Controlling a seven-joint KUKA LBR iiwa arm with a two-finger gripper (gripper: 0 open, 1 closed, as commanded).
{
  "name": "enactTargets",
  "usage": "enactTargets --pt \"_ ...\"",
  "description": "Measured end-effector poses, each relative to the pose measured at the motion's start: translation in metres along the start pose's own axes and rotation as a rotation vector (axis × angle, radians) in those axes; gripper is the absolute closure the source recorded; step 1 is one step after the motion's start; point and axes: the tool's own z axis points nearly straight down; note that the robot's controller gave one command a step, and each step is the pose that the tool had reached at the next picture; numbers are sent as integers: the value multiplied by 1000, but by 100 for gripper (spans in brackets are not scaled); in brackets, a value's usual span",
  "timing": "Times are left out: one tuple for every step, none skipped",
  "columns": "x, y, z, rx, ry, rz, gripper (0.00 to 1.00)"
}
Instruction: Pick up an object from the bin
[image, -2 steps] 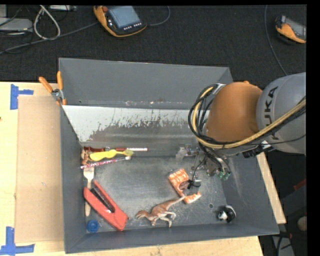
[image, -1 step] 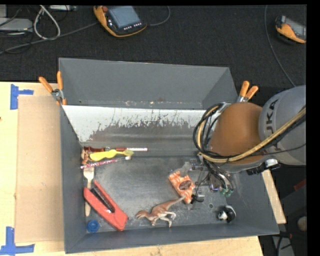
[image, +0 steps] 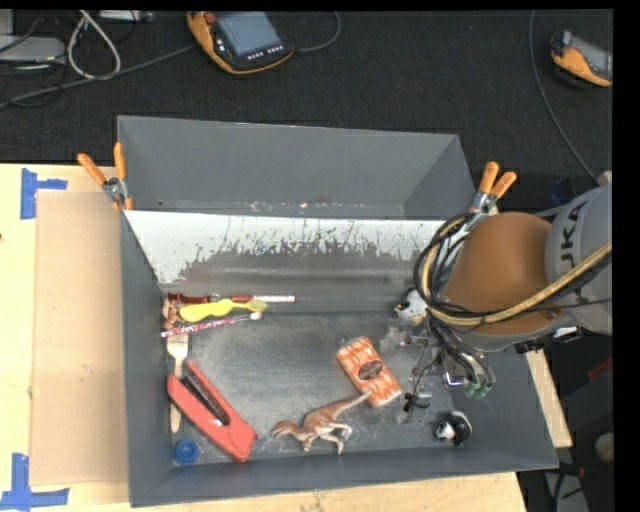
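My gripper (image: 438, 372) hangs low over the right part of the bin, below the arm's cover. Just left of it lies an orange-brown patterned toy block (image: 367, 372), set at a slant on the floor. A small black-and-white round thing (image: 451, 430) sits just below the gripper, near the bin's front right corner. A brown toy dinosaur (image: 316, 429) lies on the floor to the lower left of the block. A small white piece (image: 408, 308) rests by the gripper's upper left.
On the left side lie a red flat tool (image: 211, 417), a blue cap (image: 185, 453), a yellow toy with a white stick (image: 217, 310) and a pale-handled brush (image: 178, 352). The arm's cables loop over the bin's right wall.
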Motion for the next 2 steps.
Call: enactTargets --pt "-4 -4 49 -1 11 110 0" --pt "-7 11 48 1 -10 69 100"
